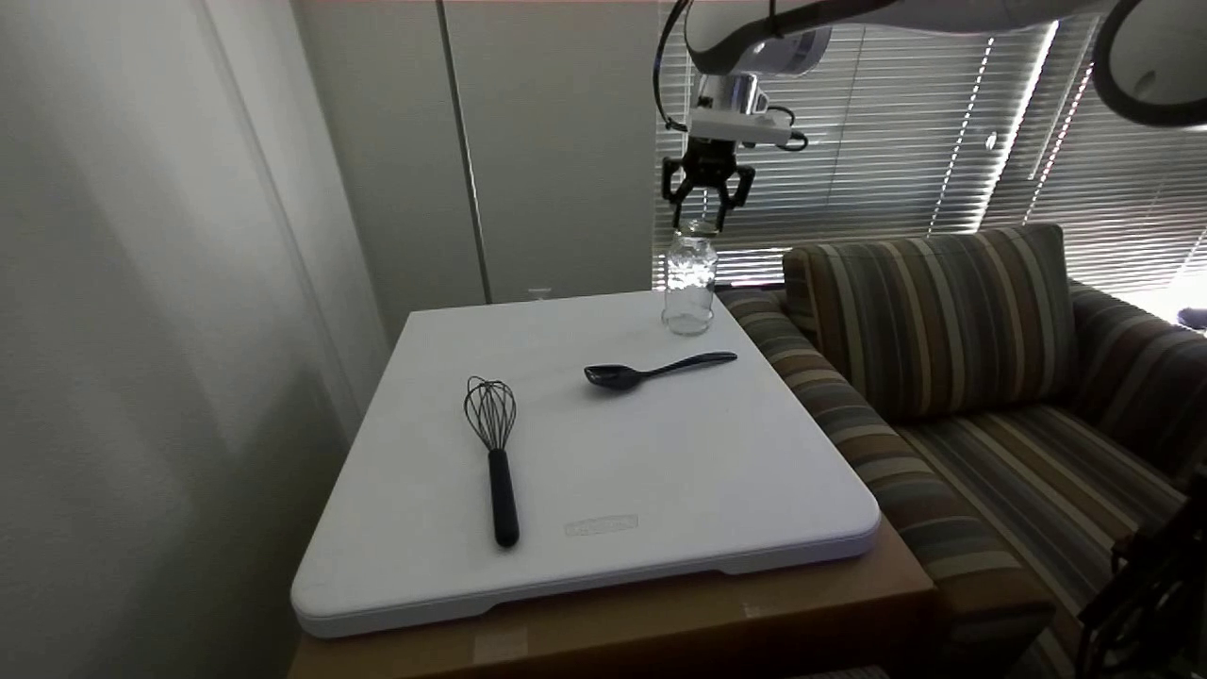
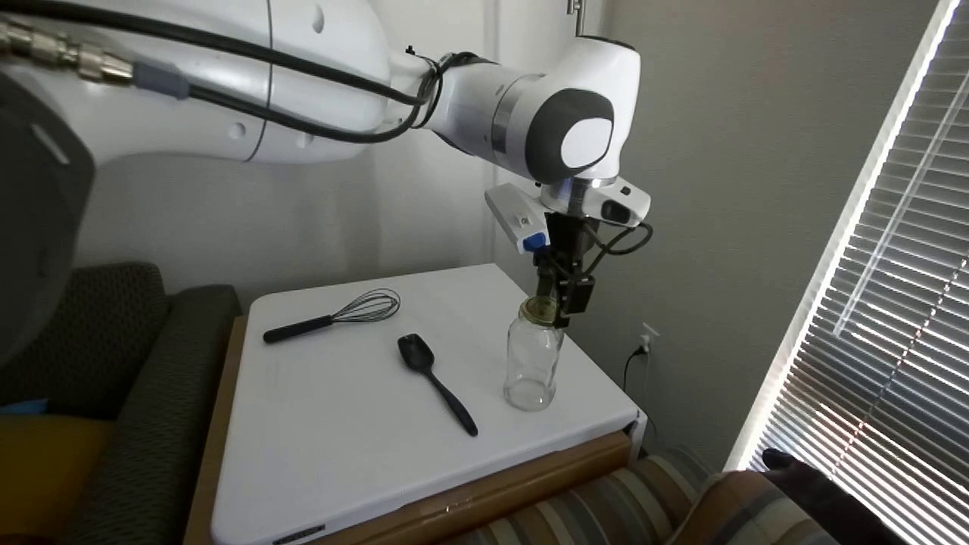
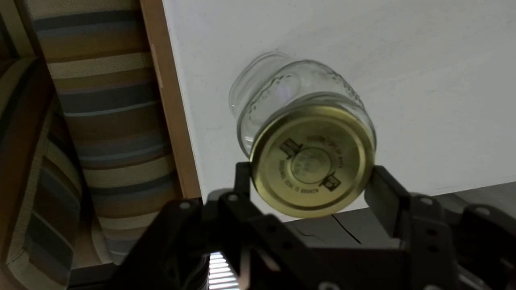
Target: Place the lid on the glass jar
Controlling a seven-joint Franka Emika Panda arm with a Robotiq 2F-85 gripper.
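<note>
1. We are logging the lid (image 3: 312, 161) first: gold, flat, round, printed on top, lying across the mouth of the clear glass jar (image 2: 532, 359). We are not managing to tell whether it is sitting fully down.
2. Fingers (image 3: 243, 179) are pinching the lid at two opposite sides of its rim, so we are marking the gripper (image 3: 310, 169) as holding it. It is pointing down from above the jar.
3. In an exterior view, the white surface (image 1: 556, 325) is carrying the jar upright near its far right corner, just in from the right edge.
4. We are noting a black spoon (image 1: 618, 378) lying near the jar, bowl facing the middle of the surface, handle pointing at that same right edge.
5. A whisk (image 1: 504, 495) is lying well apart from the jar, nearer the left edge, its black handle pointing at the near edge.
6. A brown base (image 1: 660, 618) is showing under the surface, sticking out past the near edge.
7. A striped armchair (image 1: 929, 325) is standing along the right edge; blinds (image 1: 849, 170) are hanging behind it.
8. We are seeing the white robot arm (image 2: 484, 106) hanging over the surface.
</note>
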